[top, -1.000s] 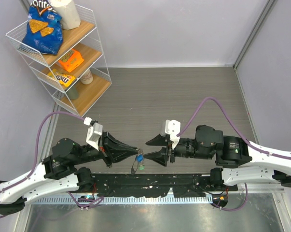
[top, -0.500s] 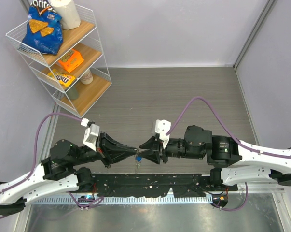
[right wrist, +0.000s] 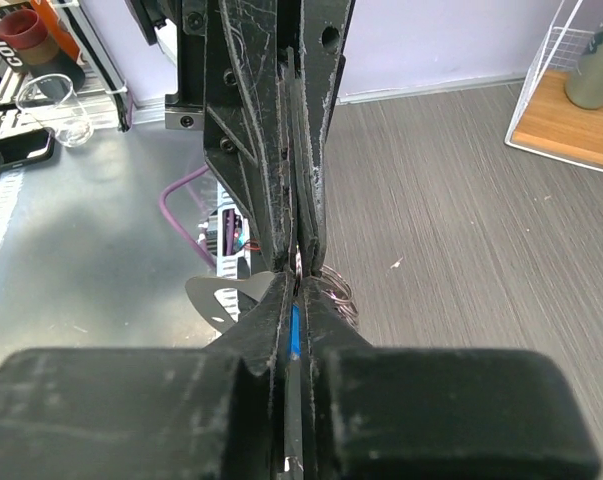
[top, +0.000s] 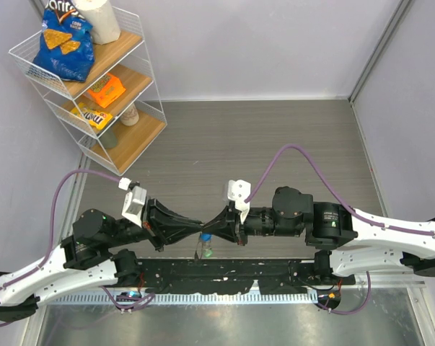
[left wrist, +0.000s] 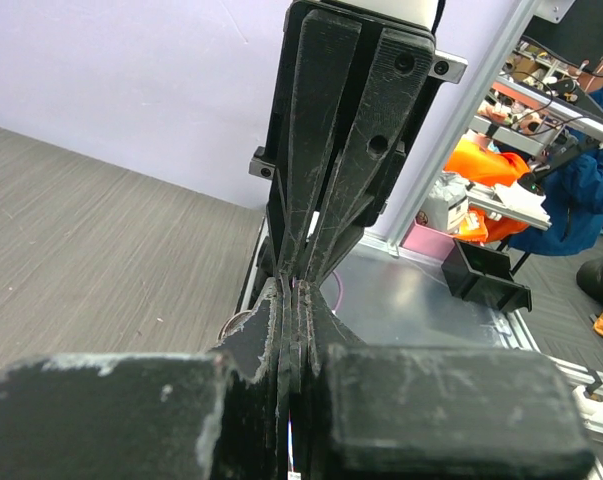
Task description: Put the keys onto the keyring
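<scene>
The left gripper [top: 201, 228] and right gripper [top: 209, 229] are seen tip to tip above the near edge of the surface [top: 275, 144]. The left gripper is pressed shut; what it pinches cannot be told. The blue-headed key [right wrist: 294, 335] is clamped in the right gripper, the keyring [right wrist: 337, 292] looped beside its tips.

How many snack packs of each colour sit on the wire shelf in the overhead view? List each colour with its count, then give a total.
Blue bag: 1
Orange pack: 1
Yellow pack: 1
Total: 3
</scene>
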